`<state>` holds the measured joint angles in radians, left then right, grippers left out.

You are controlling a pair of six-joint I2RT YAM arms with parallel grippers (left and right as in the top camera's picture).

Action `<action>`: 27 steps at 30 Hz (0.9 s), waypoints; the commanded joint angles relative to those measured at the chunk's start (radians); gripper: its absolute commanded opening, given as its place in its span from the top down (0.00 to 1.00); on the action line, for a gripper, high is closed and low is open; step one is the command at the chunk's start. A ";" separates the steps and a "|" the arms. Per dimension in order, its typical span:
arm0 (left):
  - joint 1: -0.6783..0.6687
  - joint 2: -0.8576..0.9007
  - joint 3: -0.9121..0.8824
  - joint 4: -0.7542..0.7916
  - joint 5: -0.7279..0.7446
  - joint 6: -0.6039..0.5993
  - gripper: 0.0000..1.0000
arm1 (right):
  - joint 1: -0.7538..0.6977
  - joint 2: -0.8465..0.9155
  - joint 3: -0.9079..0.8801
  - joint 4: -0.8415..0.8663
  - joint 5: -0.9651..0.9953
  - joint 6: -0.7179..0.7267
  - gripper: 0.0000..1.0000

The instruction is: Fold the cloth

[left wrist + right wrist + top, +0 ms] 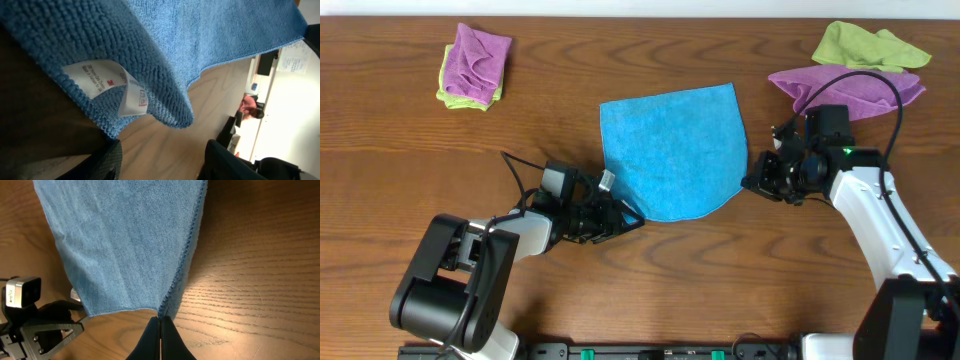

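Observation:
The sky-blue cloth (pixel 670 150) lies in the middle of the table, its near edge rounded and drawn in. Its white tag (pixel 606 180) sits at the near-left corner. My left gripper (pixel 625 218) is right at that corner. In the left wrist view the cloth (pixel 200 35) and tag (pixel 107 82) hang just above my left gripper (pixel 165 150), whose fingers are wide apart with bare wood between them. My right gripper (pixel 752 183) is at the near-right corner. In the right wrist view my right gripper (pixel 160 320) is shut on the cloth's (pixel 125 245) corner edge.
A purple cloth on a lime-green one (pixel 475 65) lies at the far left. A lime-green cloth (pixel 865 45) and a purple cloth (pixel 845 85) lie at the far right, close behind my right arm. My left arm (pixel 30 325) shows in the right wrist view.

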<state>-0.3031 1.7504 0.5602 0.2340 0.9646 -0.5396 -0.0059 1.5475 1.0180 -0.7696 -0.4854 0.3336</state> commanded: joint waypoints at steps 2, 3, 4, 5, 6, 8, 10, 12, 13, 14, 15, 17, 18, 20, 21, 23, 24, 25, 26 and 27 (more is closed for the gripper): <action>0.001 0.061 -0.039 0.013 -0.083 -0.096 0.44 | 0.006 0.003 0.000 -0.001 -0.016 0.010 0.98; 0.001 0.061 -0.039 0.018 -0.068 -0.123 0.44 | 0.006 0.003 0.000 -0.001 -0.016 0.010 0.99; 0.001 0.061 -0.039 0.018 -0.047 -0.159 0.45 | 0.006 0.003 0.000 -0.001 -0.016 0.010 0.99; -0.001 0.061 -0.039 0.018 -0.029 -0.191 0.45 | 0.006 0.003 0.000 -0.001 -0.016 0.010 0.98; -0.006 0.061 -0.039 0.018 -0.004 -0.230 0.45 | 0.006 0.003 0.000 -0.002 -0.016 0.010 0.99; -0.019 0.061 -0.039 0.018 0.018 -0.268 0.48 | 0.006 0.003 0.000 -0.001 -0.016 0.010 0.98; -0.037 0.061 -0.039 0.018 0.011 -0.281 0.49 | 0.006 0.003 0.000 -0.002 -0.016 0.010 0.99; -0.060 0.061 -0.039 0.014 -0.061 -0.291 0.44 | 0.006 0.003 0.000 0.000 -0.016 0.010 0.98; -0.066 0.061 -0.039 0.014 -0.090 -0.295 0.41 | 0.006 0.003 0.000 0.000 -0.016 0.010 0.99; -0.073 0.061 -0.039 0.014 -0.133 -0.295 0.40 | 0.006 0.003 0.000 -0.001 -0.016 0.010 0.98; -0.077 0.061 -0.039 0.012 -0.164 -0.295 0.39 | 0.006 0.003 0.000 -0.001 -0.016 0.010 0.99; -0.077 0.061 -0.040 0.003 -0.223 -0.280 0.40 | 0.006 0.003 0.000 -0.001 -0.016 0.010 0.98; -0.074 0.061 -0.040 -0.002 -0.247 -0.278 0.41 | 0.006 0.003 0.000 -0.001 -0.016 0.010 0.98; -0.064 0.061 -0.039 -0.001 -0.286 -0.276 0.41 | 0.006 0.003 0.000 -0.001 -0.016 0.010 0.98; -0.060 0.061 -0.039 0.000 -0.301 -0.276 0.41 | 0.006 0.003 0.000 -0.001 -0.016 0.010 0.98; -0.049 0.061 -0.039 0.000 -0.338 -0.277 0.43 | 0.006 0.003 0.000 -0.001 -0.016 0.009 0.98; -0.043 0.061 -0.039 0.004 -0.356 -0.277 0.43 | 0.006 0.003 0.000 -0.001 -0.016 0.009 0.99; -0.036 0.061 -0.039 0.010 -0.370 -0.277 0.43 | 0.006 0.003 0.000 -0.001 -0.016 0.009 0.98; -0.029 0.061 -0.038 0.016 -0.377 -0.277 0.43 | 0.006 0.003 0.000 -0.001 -0.016 0.006 0.99; -0.021 0.061 -0.037 0.026 -0.387 -0.276 0.43 | 0.006 0.003 0.000 -0.001 -0.016 0.005 0.98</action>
<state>-0.3557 1.7489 0.5621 0.2886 0.8982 -0.8246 -0.0059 1.5475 1.0180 -0.7696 -0.4862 0.3336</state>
